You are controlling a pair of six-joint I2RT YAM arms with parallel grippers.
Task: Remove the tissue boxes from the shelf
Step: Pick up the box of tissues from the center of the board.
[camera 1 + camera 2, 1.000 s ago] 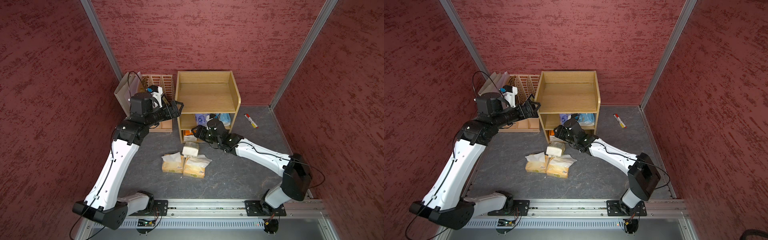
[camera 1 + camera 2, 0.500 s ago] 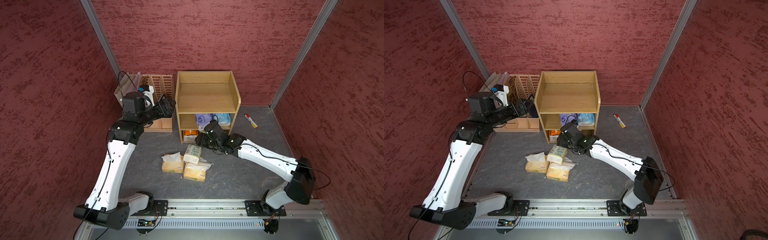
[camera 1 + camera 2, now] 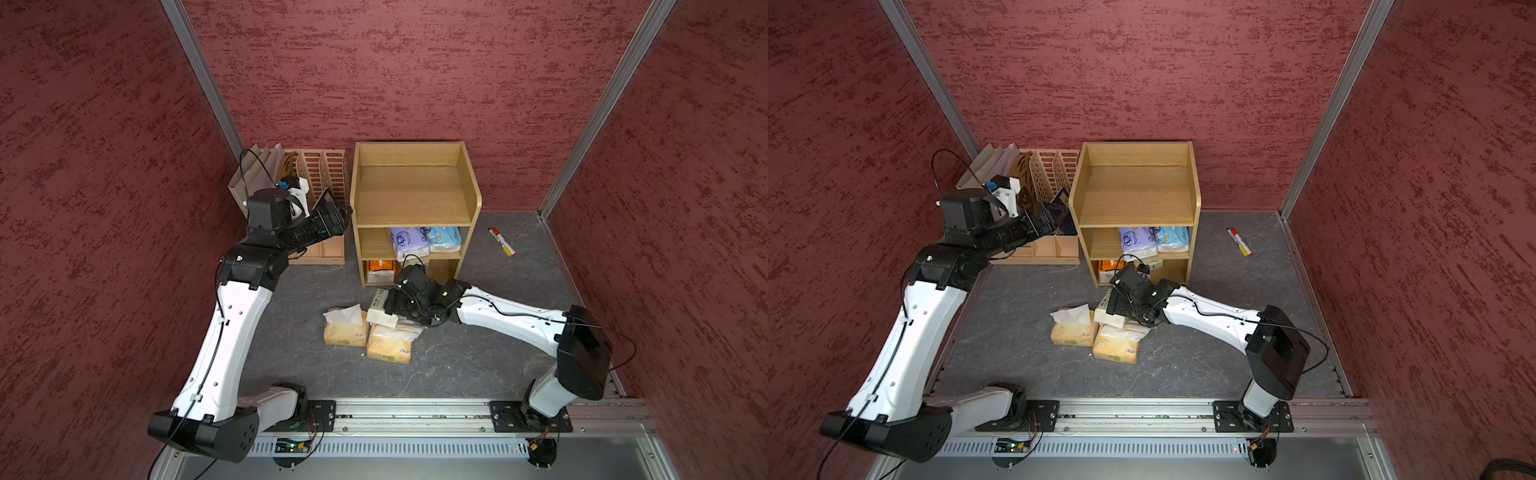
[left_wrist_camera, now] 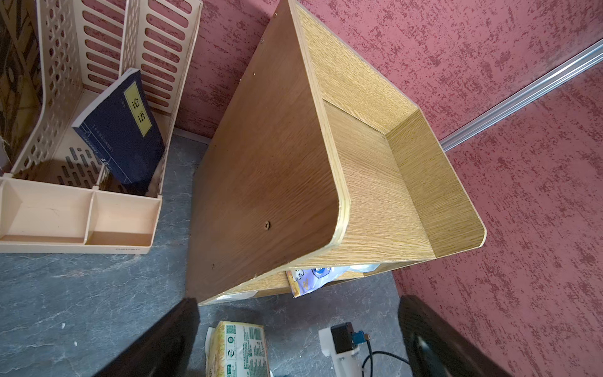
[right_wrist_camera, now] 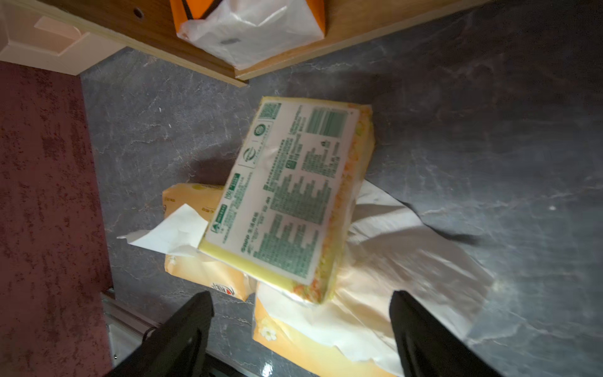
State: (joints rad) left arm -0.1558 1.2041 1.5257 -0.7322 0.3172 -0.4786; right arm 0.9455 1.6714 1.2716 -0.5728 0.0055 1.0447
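Note:
The oak shelf stands at the back. Its middle tier holds a purple tissue pack and a light blue one. An orange-and-white pack sits in the bottom tier. On the floor in front lie two orange-yellow packs, with a pale yellow pack resting across them. My right gripper is open just above that pack, not gripping it. My left gripper hangs open and empty beside the shelf's left wall.
A peach slotted file organizer with a dark blue booklet stands left of the shelf, under my left arm. A red-capped marker lies on the grey floor to the shelf's right. Red walls close in on three sides.
My right arm came down towards the pale yellow pack on top of the two orange-yellow packs, and its gripper opened wider. My left arm drew back slightly to the left.

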